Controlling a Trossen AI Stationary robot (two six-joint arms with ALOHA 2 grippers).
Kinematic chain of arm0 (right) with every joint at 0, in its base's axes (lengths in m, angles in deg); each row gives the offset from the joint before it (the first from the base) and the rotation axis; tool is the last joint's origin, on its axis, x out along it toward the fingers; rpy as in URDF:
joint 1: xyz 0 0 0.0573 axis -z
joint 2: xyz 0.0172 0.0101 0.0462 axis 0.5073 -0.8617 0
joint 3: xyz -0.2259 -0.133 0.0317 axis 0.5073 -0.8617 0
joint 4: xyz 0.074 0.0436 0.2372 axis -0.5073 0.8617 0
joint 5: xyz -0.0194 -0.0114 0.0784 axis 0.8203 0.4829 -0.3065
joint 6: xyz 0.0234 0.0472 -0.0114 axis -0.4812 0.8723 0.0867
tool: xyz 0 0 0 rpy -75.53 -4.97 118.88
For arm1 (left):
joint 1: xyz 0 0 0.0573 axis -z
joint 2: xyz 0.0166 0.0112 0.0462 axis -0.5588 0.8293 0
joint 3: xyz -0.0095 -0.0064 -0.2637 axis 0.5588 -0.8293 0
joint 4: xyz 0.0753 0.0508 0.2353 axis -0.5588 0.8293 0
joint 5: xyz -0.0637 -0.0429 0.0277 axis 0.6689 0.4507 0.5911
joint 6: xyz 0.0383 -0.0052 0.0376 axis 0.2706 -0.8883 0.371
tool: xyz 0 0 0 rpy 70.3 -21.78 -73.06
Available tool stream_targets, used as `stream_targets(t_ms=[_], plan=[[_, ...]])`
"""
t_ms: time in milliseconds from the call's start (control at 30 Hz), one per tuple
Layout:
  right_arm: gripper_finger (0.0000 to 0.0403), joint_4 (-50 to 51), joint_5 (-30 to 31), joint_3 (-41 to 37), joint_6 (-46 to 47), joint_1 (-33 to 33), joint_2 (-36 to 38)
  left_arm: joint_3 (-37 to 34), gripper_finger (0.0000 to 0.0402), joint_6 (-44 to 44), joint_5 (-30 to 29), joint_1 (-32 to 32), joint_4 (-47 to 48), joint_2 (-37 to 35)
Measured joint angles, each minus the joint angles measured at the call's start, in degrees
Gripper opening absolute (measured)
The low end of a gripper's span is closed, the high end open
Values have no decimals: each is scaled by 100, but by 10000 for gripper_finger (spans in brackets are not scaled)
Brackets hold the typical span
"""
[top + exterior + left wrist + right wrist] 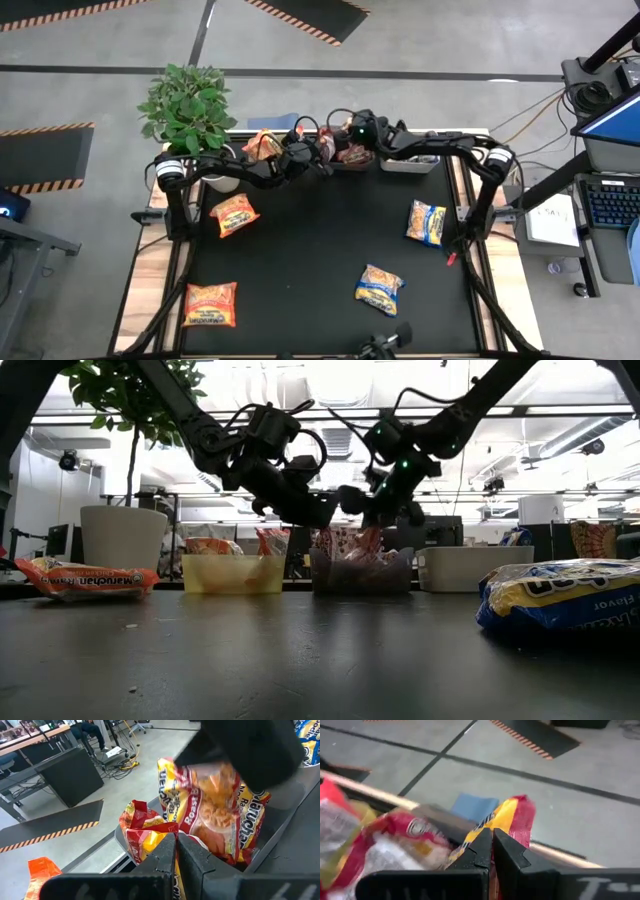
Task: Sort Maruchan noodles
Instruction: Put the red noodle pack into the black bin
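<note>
While both grippers crowd the middle bin at the table's far edge, notes:

step: right gripper [352, 140] dropping a red packet [512, 820] into the dark bin [362, 573], my read.
right gripper: fingers pressed together over that bin. Red-and-yellow packet edge sits right at the tips in the right wrist view; can't tell if it's pinched or just behind them.
left gripper [176, 851]: clenched, nothing clearly held, hovering just beside the same bin, tips near the upright packets.
do it well: lift straight up, keep the arms apart, check nothing rides out of the bin.
remaining noodles: orange packet [235, 214] near the left edge, another [210, 304] at the near-left corner; blue-and-yellow packet [426, 222] toward the right edge, another [380, 288] near the near edge.
</note>
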Motion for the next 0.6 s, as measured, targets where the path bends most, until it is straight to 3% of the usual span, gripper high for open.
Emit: stream_targets(t_ms=[167,600], plan=[[9,-386,-362,0,45,-92,-278,0,0,-14,1,0,-3,0],[9,-651,-413,19,369,-360,-756,0,0,-606,191,11,-8,0]])
